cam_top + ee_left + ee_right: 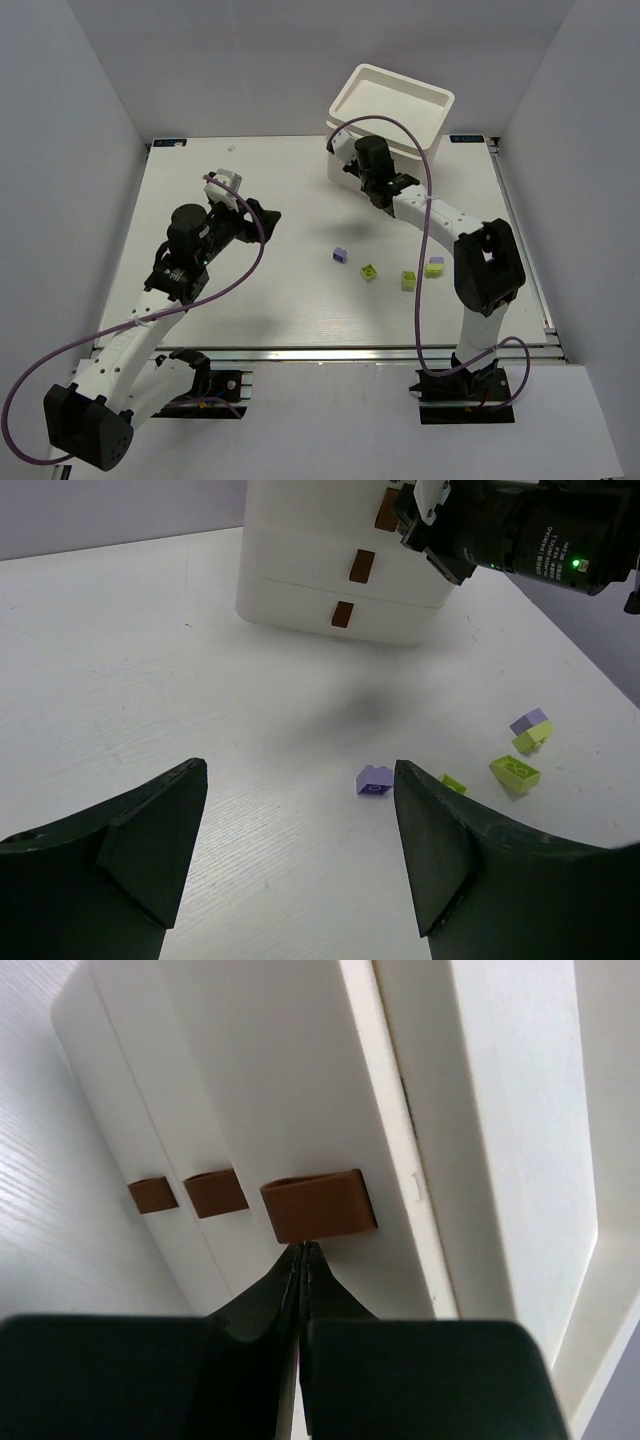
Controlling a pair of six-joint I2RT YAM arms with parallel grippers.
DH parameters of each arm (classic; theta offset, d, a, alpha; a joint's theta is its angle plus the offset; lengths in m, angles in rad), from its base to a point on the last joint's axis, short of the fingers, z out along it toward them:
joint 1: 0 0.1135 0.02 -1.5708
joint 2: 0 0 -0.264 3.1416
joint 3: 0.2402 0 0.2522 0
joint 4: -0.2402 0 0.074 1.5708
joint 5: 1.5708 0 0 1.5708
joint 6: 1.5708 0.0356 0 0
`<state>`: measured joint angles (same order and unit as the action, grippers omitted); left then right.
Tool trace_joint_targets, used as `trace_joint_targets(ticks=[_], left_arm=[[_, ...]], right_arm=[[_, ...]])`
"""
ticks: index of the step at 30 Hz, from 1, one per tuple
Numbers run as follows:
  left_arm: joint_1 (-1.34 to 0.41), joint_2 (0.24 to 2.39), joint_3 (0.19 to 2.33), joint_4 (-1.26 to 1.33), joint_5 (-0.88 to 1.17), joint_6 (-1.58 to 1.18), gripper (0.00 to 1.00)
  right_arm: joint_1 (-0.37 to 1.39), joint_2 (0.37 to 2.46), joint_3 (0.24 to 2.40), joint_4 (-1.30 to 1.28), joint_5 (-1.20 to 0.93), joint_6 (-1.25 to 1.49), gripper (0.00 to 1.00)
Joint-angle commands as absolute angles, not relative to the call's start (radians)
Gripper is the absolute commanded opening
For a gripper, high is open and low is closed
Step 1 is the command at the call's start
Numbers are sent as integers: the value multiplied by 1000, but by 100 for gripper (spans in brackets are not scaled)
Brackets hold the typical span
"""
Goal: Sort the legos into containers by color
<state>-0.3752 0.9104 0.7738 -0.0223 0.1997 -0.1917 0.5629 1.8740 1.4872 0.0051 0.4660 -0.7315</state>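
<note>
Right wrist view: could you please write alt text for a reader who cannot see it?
The right gripper, jaws shut, points its tip at the lower edge of the nearest brown handle on the white drawer unit. Two more brown handles line up beyond it, with white table at the left.

Legos (369,272) lie on the table (280,300) near the containers (390,105).

unit (392,112): upper right of frame, at desk (280,300) far edge | legos (369,272): loose on desk, centre-right, before unit | right fingers (268,1298): tips at unit's top handle (318,1205) | left fingers (150,850): above desk, left of legos, apart
</note>
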Motion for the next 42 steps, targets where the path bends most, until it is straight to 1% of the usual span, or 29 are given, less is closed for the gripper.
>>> trace_joint_targets(ticks=[1,10,13,14,15,16,17,18,19,20,21,22,23,24,25,26,27,28,29,30,31,32,33,34,37,39,40,41,42], left_arm=[[-374,904,767,-8,227,-183,85],[-374,908,759,35,261,-183,86],[-374,907,747,61,310,-183,85],[-374,907,742,72,330,-184,85],[-374,907,732,84,354,-187,83],[-374,911,726,113,406,-193,81],[-374,916,721,127,435,-193,76],[-374,931,712,159,460,-208,60],[-374,943,707,173,480,-221,49],[-374,956,703,196,518,-253,38],[-374,971,696,243,532,-276,23],[-374,1012,677,277,543,-303,19],[-374,1040,664,323,560,-334,16],[-374,1076,658,415,596,-412,15],[-374,1153,655,466,616,-457,16],[-383,1199,663,513,638,-539,20],[-396,1247,678,553,635,-563,28],[-396,1293,702,564,624,-578,43],[-406,1372,737,584,614,-609,51],[-419,1414,755,633,585,-633,58],[-419,1454,770,655,565,-649,62],[-419,1535,810,675,548,-655,64],[-431,1577,834,695,508,-653,66],[-445,1648,888,698,490,-631,67],[-477,1745,971,701,421,-582,69],[-492,1833,1059,703,388,-545,69],[-505,1862,1093,703,376,-529,70],[-505,1894,1129,700,367,-505,71],[-518,1954,1209,678,358,-493,71]], right_arm=[[537,1881,1543,75,508,-759,0],[517,1887,1546,78,499,-801,0],[520,1861,1549,17,442,-772,0],[525,1847,1542,2,384,-761,0],[526,1832,1543,-117,323,-724,0],[526,1791,1557,-255,160,-700,0],[526,1763,1557,-256,56,-672,0],[520,1738,1577,-407,-74,-651,0],[519,1677,1574,-464,-174,-603,7],[512,1636,1554,-495,-331,-580,35],[511,1588,1467,-486,-389,-551,53],[509,1484,1409,-450,-431,-472,66],[505,1427,1337,-393,-493,-425,83],[491,1375,1213,-344,-502,-376,88],[485,1291,1160,-254,-506,-336,89],[471,1257,1123,-223,-503,-254,89],[451,1220,1086,-206,-499,-215,86],[437,1209,1078,-189,-500,-177,81],[407,1201,1074,-184,-517,-107,62],[372,1189,1065,-167,-528,-62,46],[333,1183,1037,-116,-549,-20,35],[315,1178,1023,-88,-611,59,15],[255,1177,1009,-60,-642,102,8],[238,1175,987,-13,-729,138,4],[151,1169,954,81,-849,225,7],[111,1157,925,135,-1010,219,28],[94,1151,913,156,-1117,222,35],[77,1143,881,178,-1155,235,41],[71,1125,858,266,-1193,294,42]])
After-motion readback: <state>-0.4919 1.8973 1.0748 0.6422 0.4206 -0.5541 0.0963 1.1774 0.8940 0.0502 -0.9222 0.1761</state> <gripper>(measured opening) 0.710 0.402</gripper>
